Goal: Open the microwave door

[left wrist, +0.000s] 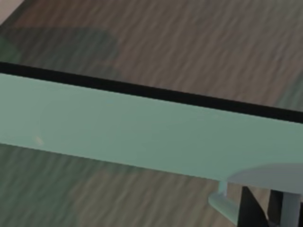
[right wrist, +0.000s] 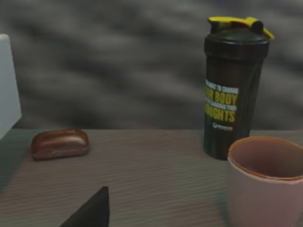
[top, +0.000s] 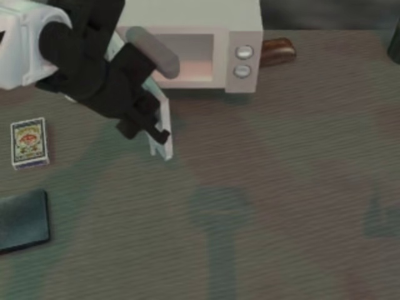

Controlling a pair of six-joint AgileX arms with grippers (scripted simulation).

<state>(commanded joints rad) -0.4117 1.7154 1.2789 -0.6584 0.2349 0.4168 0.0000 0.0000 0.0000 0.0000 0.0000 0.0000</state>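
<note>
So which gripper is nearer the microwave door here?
Left. The left gripper is right at the outer edge of the open microwave door, which is swung out toward the table's front. The right gripper isn't in the top view; its wrist camera faces a bottle and cup.

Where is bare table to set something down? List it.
Free: the wide stretch right of the open microwave door and in front of the microwave. Crowded: the left edge, with the card box, dark pad and left hand.

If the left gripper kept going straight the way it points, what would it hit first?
Probably the open microwave door: the left gripper is right at its outer edge. Beyond it lies only table, though depth is unclear.
</note>
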